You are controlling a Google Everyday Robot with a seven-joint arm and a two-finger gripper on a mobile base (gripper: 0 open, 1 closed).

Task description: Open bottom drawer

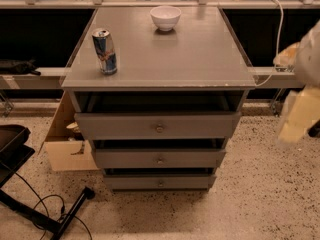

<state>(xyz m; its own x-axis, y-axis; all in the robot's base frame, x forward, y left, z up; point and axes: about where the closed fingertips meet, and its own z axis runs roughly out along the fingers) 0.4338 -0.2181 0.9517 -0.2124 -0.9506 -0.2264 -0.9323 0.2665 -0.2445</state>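
The grey cabinet [165, 59] stands in the middle with three drawers stacked under its top. The bottom drawer [135, 183] is the lowest one, close to the floor, with a plain grey front and a small round knob [160, 184] at its centre. Its front sits furthest back of the three. My gripper [299, 115] is a blurred cream shape at the right edge. It hangs in the air to the right of the cabinet, higher than the top drawer [115, 126], well apart from the bottom drawer.
A blue and silver can [105, 51] and a white bowl [165, 17] stand on the cabinet top. An open cardboard box [65, 146] sits against the cabinet's left side. A black stand and cables [35, 211] lie on the speckled floor at the lower left. A railing [30, 76] runs behind.
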